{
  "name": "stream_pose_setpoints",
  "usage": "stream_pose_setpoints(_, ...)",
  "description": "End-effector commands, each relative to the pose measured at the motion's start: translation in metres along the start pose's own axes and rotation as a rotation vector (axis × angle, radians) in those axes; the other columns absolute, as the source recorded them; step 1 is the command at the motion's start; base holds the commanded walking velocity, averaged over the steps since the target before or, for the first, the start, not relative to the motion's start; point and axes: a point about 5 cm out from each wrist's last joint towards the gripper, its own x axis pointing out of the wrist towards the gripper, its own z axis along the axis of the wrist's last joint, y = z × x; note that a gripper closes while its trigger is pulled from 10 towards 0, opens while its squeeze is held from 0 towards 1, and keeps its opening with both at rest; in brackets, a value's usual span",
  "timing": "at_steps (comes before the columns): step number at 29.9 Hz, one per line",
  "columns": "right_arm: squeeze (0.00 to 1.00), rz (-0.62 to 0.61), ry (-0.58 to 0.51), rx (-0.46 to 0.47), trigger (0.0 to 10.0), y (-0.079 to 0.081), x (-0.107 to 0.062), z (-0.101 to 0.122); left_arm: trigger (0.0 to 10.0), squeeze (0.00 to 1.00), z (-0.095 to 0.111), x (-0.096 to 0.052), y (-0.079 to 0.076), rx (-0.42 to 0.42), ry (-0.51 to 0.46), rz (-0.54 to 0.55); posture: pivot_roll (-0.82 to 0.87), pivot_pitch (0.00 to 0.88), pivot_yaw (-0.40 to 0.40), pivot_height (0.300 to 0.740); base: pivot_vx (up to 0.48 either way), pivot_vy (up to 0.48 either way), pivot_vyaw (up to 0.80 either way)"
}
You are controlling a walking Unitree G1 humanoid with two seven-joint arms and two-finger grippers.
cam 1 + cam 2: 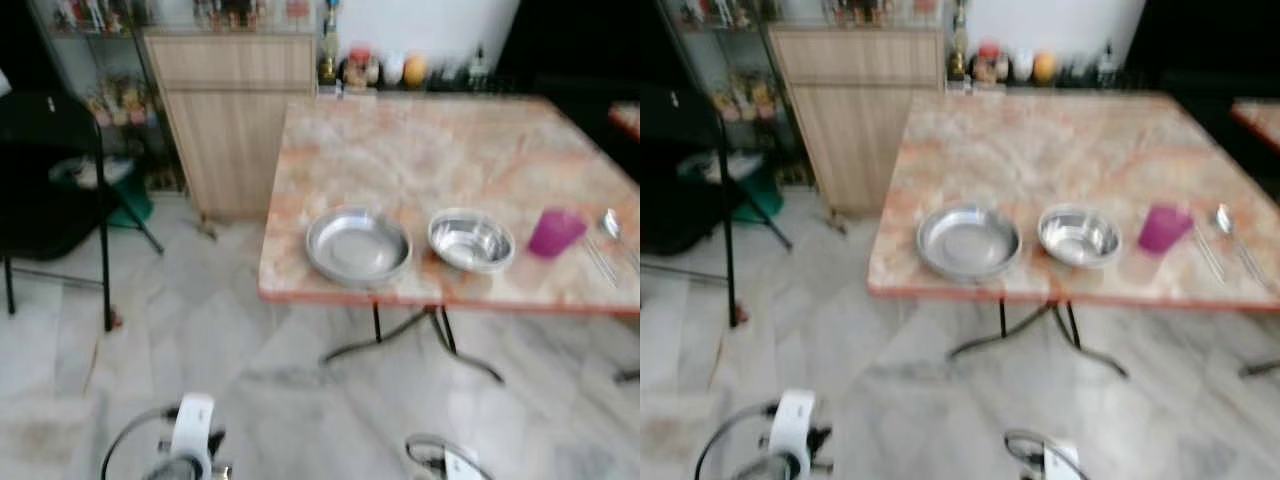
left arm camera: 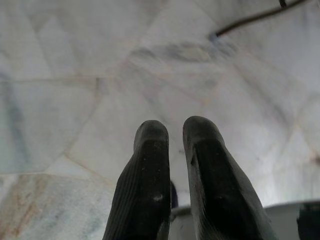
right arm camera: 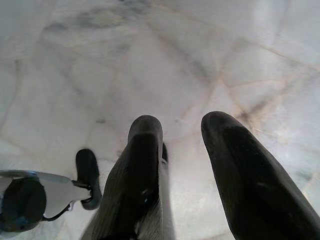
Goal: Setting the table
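Two steel dishes sit near the front edge of the marble table (image 1: 450,140): a wide shallow plate (image 1: 358,246) and, just beside it toward your right, a smaller bowl (image 1: 471,240). Both look thin, stiff and light, but I'd guess polished metal is slippery, so pinch the rim rather than the curved wall, and expect them to skate on that stone top if you nudge them. Further right is a purple cup (image 1: 556,232), probably plastic, light and easy to tip, so grab it around the body low down. Past it lie a spoon (image 1: 612,226) and what looks like other cutlery, too blurred to call. Both arms hang over the tiled floor (image 2: 90,75), well short of the table. Left gripper (image 2: 172,131) has its fingers nearly together, holding nothing. Right gripper (image 3: 182,126) has its fingers apart, also empty.
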Motion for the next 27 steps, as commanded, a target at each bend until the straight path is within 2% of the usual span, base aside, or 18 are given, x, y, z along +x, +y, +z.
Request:
stream_pose_setpoints(1, 0.00, -0.006, -0.015, 0.005, 10.0, 0.000, 0.000, 0.003, 10.0, 0.00, 0.014, 0.001, 0.009, -0.004, -0.070, 0.022, 0.09, 0.000, -0.032, 0.740, 0.000, 0.000, 0.00)
stream_pose_setpoints(3, 0.00, -0.006, -0.017, 0.007, 10.0, -0.001, 0.000, 0.003, 10.0, 0.00, 0.021, 0.002, 0.011, -0.007, -0.108, 0.031, 0.08, 0.000, -0.030, 0.740, 0.000, 0.000, 0.00)
stream_pose_setpoints(4, 0.00, -0.006, -0.020, 0.011, 10.0, -0.001, 0.000, 0.003, 10.0, 0.00, 0.050, 0.003, 0.019, -0.039, -0.251, 0.066, 0.08, 0.000, -0.031, 0.740, 0.000, 0.000, 0.00)
stream_pose_setpoints(5, 0.00, -0.007, -0.021, 0.012, 10.0, -0.002, 0.000, 0.003, 10.0, 0.00, 0.068, 0.003, 0.024, -0.053, -0.340, 0.088, 0.08, 0.000, -0.032, 0.740, 0.000, 0.000, 0.00)
stream_pose_setpoints(6, 0.00, -0.007, -0.021, 0.012, 10.0, -0.002, 0.000, 0.003, 10.0, 0.00, 0.068, 0.003, 0.024, -0.053, -0.340, 0.088, 0.08, 0.000, -0.032, 0.740, 0.000, 0.000, 0.00)
stream_pose_setpoints(7, 0.00, -0.008, -0.022, 0.011, 10.0, -0.002, 0.000, 0.003, 10.0, 0.00, 0.090, 0.001, 0.027, -0.070, -0.451, 0.093, 0.09, 0.000, -0.035, 0.740, 0.000, 0.000, 0.00)
stream_pose_setpoints(8, 0.00, -0.008, -0.023, 0.011, 10.0, -0.002, 0.000, 0.003, 10.0, 0.00, 0.098, 0.000, 0.028, -0.076, -0.493, 0.092, 0.09, 0.000, -0.035, 0.740, 0.000, 0.000, 0.00)
stream_pose_setpoints(9, 0.00, -0.008, -0.023, 0.011, 10.0, -0.002, 0.000, 0.003, 10.0, 0.00, 0.098, 0.000, 0.028, -0.076, -0.493, 0.092, 0.09, 0.000, -0.035, 0.740, 0.000, 0.000, 0.00)
stream_pose_setpoints(11, 0.00, -0.009, -0.025, 0.010, 10.0, -0.003, 0.000, 0.003, 10.0, 0.00, 0.134, -0.005, 0.028, -0.050, -0.647, 0.067, 0.09, 0.000, -0.038, 0.740, 0.000, 0.000, 0.00)
stream_pose_setpoints(12, 0.00, -0.009, -0.025, 0.010, 10.0, -0.003, 0.000, 0.003, 10.0, 0.00, 0.134, -0.005, 0.028, -0.050, -0.647, 0.067, 0.09, 0.000, -0.038, 0.740, 0.000, 0.000, 0.00)
stream_pose_setpoints(13, 0.00, -0.008, -0.027, 0.008, 10.0, -0.003, 0.000, 0.004, 10.0, 0.00, 0.160, -0.010, 0.025, -0.041, -0.751, 0.038, 0.10, 0.000, -0.038, 0.740, 0.000, 0.000, 0.00)
stream_pose_setpoints(14, 0.00, -0.007, -0.029, 0.006, 10.0, -0.003, 0.000, 0.004, 10.0, 0.00, 0.170, -0.012, 0.022, -0.035, -0.786, 0.024, 0.10, 0.000, -0.039, 0.740, 0.000, 0.000, 0.00)
stream_pose_setpoints(19, 0.00, -0.006, -0.025, 0.000, 10.0, -0.003, 0.000, 0.004, 10.0, 0.00, 0.191, -0.014, 0.005, -0.006, -0.863, -0.048, 0.08, 0.000, -0.034, 0.740, 0.000, 0.000, -0.08)
stream_pose_setpoints(21, 0.00, -0.009, -0.025, 0.021, 10.0, -0.003, 0.000, 0.003, 10.0, 0.00, 0.198, -0.016, -0.006, -0.025, -0.899, -0.082, 0.08, 0.000, -0.032, 0.740, 0.129, 0.000, -0.62)
stream_pose_setpoints(27, 0.00, -0.010, -0.014, -0.002, 10.0, -0.003, 0.000, 0.003, 10.0, 0.00, 0.200, -0.017, -0.007, -0.061, -0.908, -0.098, 0.08, 0.000, -0.032, 0.740, 0.291, 0.000, -0.61)
